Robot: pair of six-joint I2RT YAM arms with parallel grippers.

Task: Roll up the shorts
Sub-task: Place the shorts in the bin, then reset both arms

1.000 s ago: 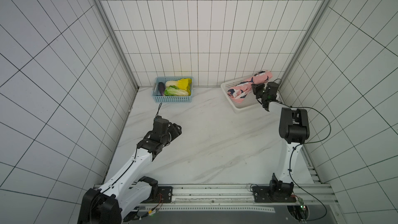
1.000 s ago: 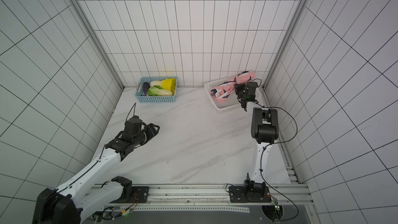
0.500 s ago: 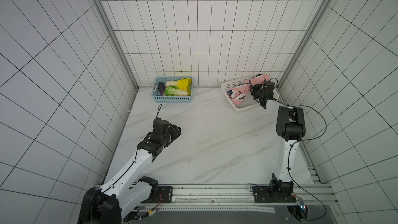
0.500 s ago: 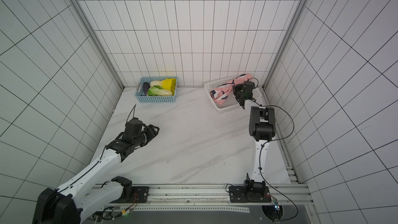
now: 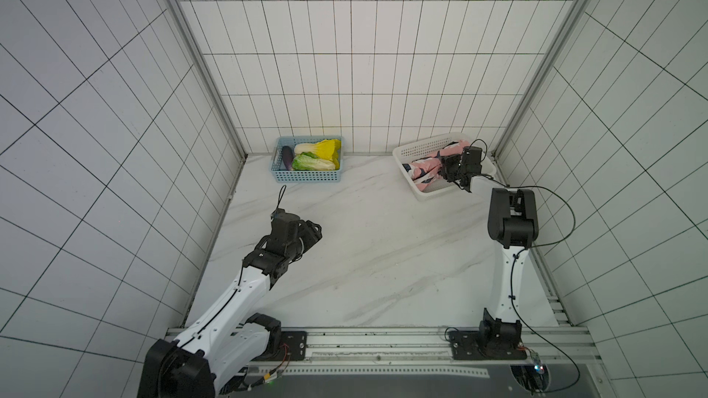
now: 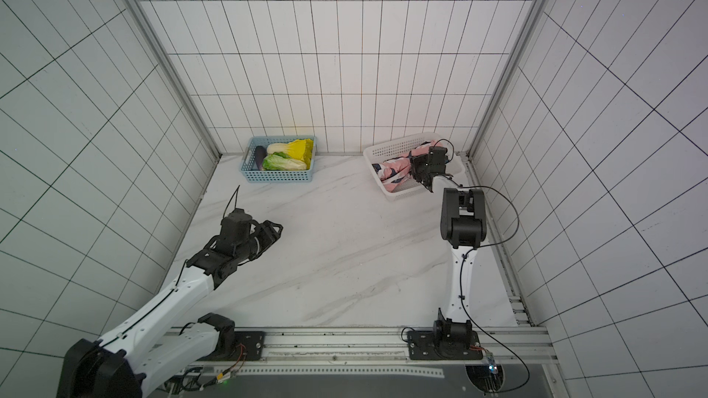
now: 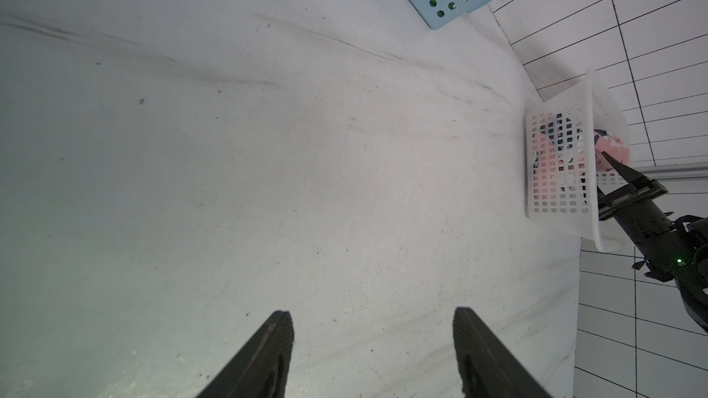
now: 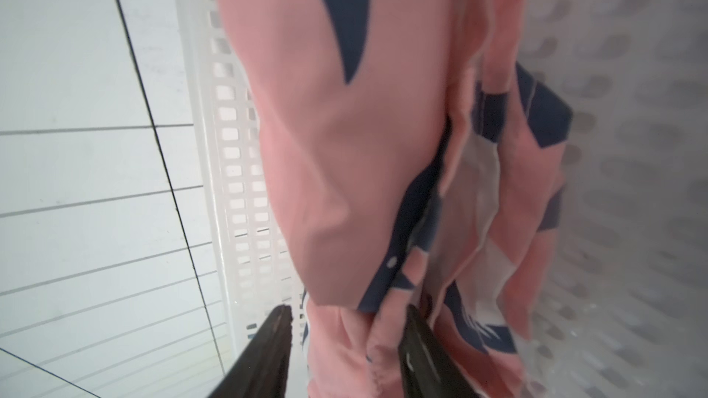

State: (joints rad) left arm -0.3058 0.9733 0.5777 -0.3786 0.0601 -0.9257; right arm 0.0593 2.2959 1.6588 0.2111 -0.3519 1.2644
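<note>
The shorts (image 5: 427,168) (image 6: 394,170), pink with navy-and-white print, lie bunched in loose folds inside a white basket (image 5: 421,149) (image 6: 390,149) at the far right corner of the table (image 5: 364,254), close to the tiled back wall (image 5: 364,70). Through the basket's perforated side (image 7: 555,201) the pink and navy cloth shows in the left wrist view. The right gripper (image 5: 446,172) (image 6: 415,170) reaches over the near rim into the basket, against the bundle. In the right wrist view its jaws (image 8: 348,319) stand apart with a fold of the shorts (image 8: 344,147) between them. One of the fingers (image 8: 264,354) is clear of the cloth with basket wall showing beside it, and the other lies against the fabric, so the grip is released rather than clamped. The left gripper (image 5: 316,229) (image 6: 277,229) hovers over bare marble-patterned table at the left side, well apart from the garment. Its jaws (image 7: 371,319) are spread wide with nothing between the fingers (image 7: 268,357). A blue basket (image 5: 306,178) (image 6: 276,176) at the back left holds leafy vegetables (image 5: 310,162) and an aubergine (image 5: 286,156).
</note>
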